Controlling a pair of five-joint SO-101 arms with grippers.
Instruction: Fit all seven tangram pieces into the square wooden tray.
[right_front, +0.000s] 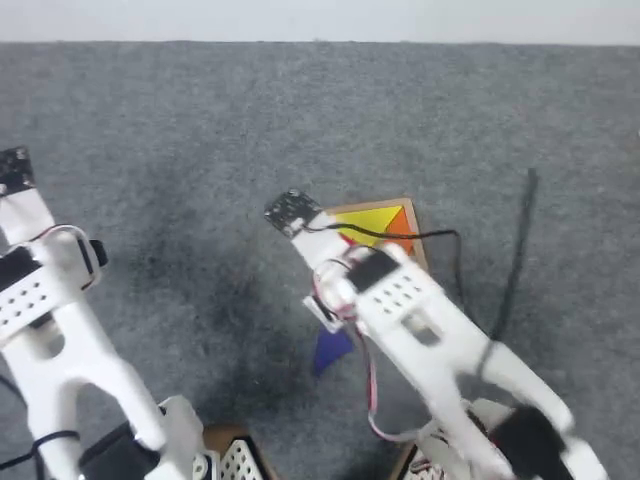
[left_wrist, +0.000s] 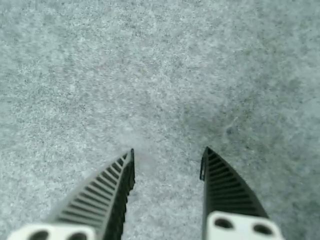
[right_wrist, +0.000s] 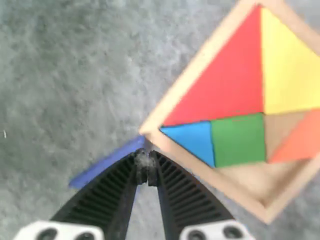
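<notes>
Seemingly mid-placement: right claw is closed at the blue piece, lying on the bench at the tray's 7 o'clock. Left claw is half open, empty. Next, blue likely needs steering into the tray's bare gap.

I read this as robotics lab bench, probably: grey felt-like mat over tabletop, plain pale wall behind, loose black cable across mat, white left arm and right arm at near edge
</notes>
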